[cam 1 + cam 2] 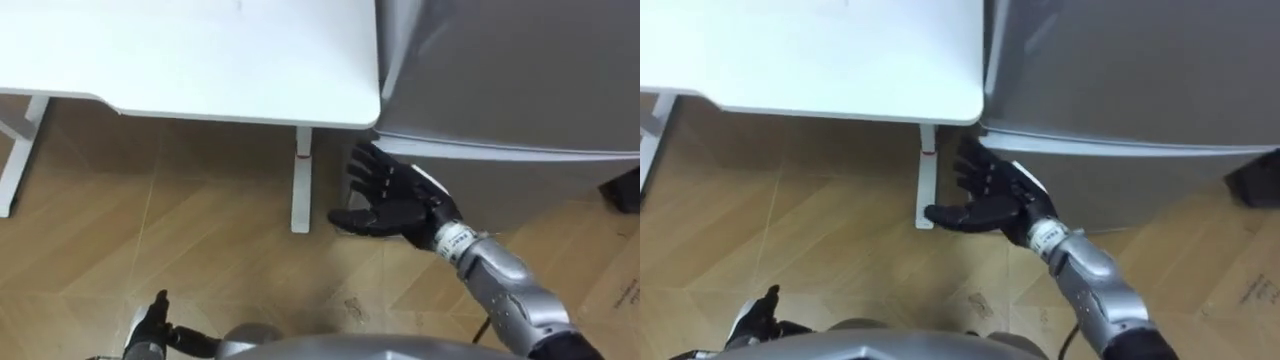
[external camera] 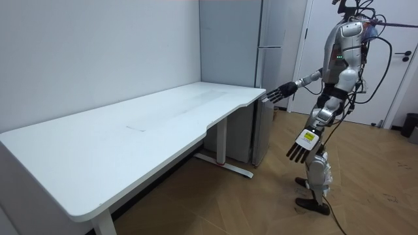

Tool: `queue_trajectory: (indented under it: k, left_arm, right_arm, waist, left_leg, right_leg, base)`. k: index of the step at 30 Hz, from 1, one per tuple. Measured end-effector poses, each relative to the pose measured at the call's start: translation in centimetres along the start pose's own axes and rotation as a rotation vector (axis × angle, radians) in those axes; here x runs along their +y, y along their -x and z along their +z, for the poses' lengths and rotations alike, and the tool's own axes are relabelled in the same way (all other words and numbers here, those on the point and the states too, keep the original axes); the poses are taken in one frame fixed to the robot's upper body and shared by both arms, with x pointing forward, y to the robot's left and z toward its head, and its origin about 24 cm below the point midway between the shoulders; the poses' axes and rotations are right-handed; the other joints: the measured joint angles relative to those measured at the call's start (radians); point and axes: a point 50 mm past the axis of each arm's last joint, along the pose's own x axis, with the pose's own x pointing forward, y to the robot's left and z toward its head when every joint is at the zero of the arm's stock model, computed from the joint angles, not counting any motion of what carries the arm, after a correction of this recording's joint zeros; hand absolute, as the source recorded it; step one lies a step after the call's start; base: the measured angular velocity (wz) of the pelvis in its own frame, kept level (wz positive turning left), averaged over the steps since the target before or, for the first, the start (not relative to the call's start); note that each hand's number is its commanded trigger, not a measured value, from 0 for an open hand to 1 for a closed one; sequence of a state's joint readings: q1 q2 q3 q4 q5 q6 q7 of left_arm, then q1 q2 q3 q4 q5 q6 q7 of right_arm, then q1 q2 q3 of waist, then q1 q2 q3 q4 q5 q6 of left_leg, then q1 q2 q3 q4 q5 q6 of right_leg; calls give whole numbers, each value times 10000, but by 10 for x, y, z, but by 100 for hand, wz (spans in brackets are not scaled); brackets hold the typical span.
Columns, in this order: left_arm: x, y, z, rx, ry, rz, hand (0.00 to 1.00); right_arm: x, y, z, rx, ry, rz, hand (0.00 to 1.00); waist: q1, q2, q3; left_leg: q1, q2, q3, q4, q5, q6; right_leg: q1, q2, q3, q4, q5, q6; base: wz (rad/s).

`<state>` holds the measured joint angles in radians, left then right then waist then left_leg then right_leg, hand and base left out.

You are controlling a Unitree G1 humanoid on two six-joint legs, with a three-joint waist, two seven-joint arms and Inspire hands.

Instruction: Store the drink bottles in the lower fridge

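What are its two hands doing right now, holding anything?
Left hand: open, hanging at its side, holding nothing.
Right hand: open, held out toward the fridge, holding nothing.

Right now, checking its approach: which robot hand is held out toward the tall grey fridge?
The right hand, open, raised beside the tall grey fridge near the corner of the white table; the left hand hangs low at its side.

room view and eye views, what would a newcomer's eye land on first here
First comes the right robot hand, open and held out near the front corner of the grey fridge, whose lower door is slightly open. Next is the long white table, standing right beside the fridge. The left robot hand hangs open at the robot's side.
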<state>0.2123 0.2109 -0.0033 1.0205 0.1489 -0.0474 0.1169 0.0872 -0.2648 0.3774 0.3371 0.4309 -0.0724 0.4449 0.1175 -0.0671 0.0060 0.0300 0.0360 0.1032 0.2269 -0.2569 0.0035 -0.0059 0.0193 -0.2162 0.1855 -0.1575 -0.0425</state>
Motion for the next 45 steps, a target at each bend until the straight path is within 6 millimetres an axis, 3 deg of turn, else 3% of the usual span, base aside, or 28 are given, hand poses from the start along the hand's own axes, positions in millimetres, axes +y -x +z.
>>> queue_trajectory:
  k: [3, 8, 12, 15, 19, 26, 37, 45]
  left_arm:
    - [0, 0, -1, 83, -15, -18, 0]
    - [0, 0, -3, 365, -16, -5, 0]
    - [0, 0, -9, 672, -76, -30, 0]
    - [0, 2, -15, 879, -227, -22, 0]
    - [-1, 5, -23, 1116, -500, -44, 0]
    - [-3, 8, -33, 1506, -534, -45, 0]
    - [-13, 10, -38, 1998, -847, -328, 0]
    - [-14, 10, -39, 2212, -699, -455, 0]
  right_arm:
    - [-3, 5, -9, 993, 1415, 262, 0]
    - [-24, 32, -57, 4207, 2665, -438, 0]
    - [-46, 71, -98, 6436, 1903, -1809, 0]
    - [-47, 97, -123, 7239, 522, -2789, 0]
    - [-40, 106, -139, 7051, -1388, -3932, 0]
    - [-36, 116, -153, 7272, -2831, -4963, 0]
    - [-21, 128, -172, 7203, -5381, -6921, 0]
    - [-23, 130, -173, 7231, -5548, -7381, 0]
  waist:
    - [-14, 5, 15]
    - [-50, 17, -7]
    - [-132, 16, -20]
    - [-91, -35, -47]
    - [-315, -27, -54]
    - [-363, 192, -48]
    - [-703, 288, -32]
    - [-899, 418, -28]
  left_leg:
    - [5, 10, -33, -5, 0, 0]
    - [1, 3, -174, -45, -2, 0]
    - [101, -43, -303, -49, 0, 3]
    - [140, -69, -357, -46, 1, 5]
    - [155, -125, -632, 92, 1, 7]
    - [245, -128, -697, 88, 2, 8]
    - [511, -158, -751, -71, 1, 8]
    - [614, -148, -539, -82, 3, 10]
  right_leg:
    - [96, -3, -90, -6, 0, 0]
    - [133, -17, -144, -6, 0, -1]
    - [293, -96, -252, -55, -17, 11]
    - [425, -113, -333, -165, -32, 30]
    - [666, -115, -552, -347, -33, 57]
    - [803, -147, -652, -355, -40, 64]
    - [1119, -150, -725, -512, -113, 127]
    - [1124, -152, -566, -500, -121, 138]
  base:
    - [11]
    - [3]
    - [7]
    - [9]
    - [19]
    - [6]
    - [4]
    - [-6]
